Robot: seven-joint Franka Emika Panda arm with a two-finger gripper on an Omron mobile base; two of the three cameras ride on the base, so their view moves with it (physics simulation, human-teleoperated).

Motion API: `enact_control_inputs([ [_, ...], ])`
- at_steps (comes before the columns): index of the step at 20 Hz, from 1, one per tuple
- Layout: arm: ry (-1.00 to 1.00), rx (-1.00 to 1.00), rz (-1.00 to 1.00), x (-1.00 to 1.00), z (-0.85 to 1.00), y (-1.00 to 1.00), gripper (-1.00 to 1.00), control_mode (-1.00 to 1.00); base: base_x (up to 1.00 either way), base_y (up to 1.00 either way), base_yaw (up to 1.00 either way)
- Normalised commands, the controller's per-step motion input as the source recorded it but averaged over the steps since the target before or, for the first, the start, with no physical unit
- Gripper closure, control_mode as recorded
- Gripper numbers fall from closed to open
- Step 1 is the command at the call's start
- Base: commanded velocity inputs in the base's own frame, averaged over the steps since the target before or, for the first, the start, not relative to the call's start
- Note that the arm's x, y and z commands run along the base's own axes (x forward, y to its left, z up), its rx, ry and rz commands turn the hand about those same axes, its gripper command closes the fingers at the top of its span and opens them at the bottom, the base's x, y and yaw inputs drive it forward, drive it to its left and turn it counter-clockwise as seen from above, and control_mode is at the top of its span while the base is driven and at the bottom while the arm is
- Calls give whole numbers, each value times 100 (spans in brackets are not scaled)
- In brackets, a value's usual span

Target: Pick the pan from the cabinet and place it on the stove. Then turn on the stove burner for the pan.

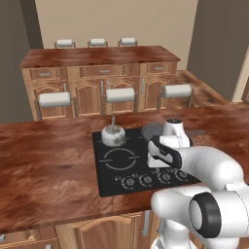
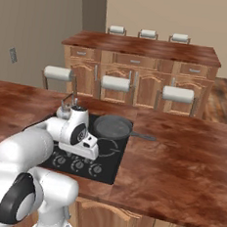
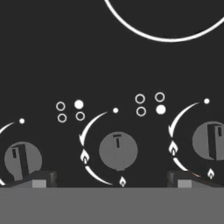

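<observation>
- The pincer [image 3: 111,179] hangs wide open, empty, its tips straddling the middle knob [image 3: 118,151], apparently lined up to turn it.
- Beyond the knob, the pan [image 2: 113,127] already rests on the stove [image 1: 109,170], beside the kettle [image 1: 113,136].

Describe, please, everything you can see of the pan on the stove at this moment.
The pan is a dark grey, round, shallow frying pan, metal by its look, with a long thin dark handle pointing right over the wooden counter. It sits flat and upright on the rear right part of the black stove, beside the silver kettle, apart from it. It looks empty. The open gripper hovers over the knobs, not touching the pan.
</observation>
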Motion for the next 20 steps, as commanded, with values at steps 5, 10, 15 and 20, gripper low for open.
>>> enact_control_inputs([
  [5, 0, 0, 0, -6, -8, -2, -100, -100, 0, 0, 0],
  [10, 0, 0, 0, -8, -11, 0, -100, -100, 0, 0, 0],
  [15, 0, 0, 0, -5, -12, -1, -100, -100, 0, 0, 0],
  [20, 0, 0, 0, 0, -14, 0, -100, -100, 0, 0, 0],
])
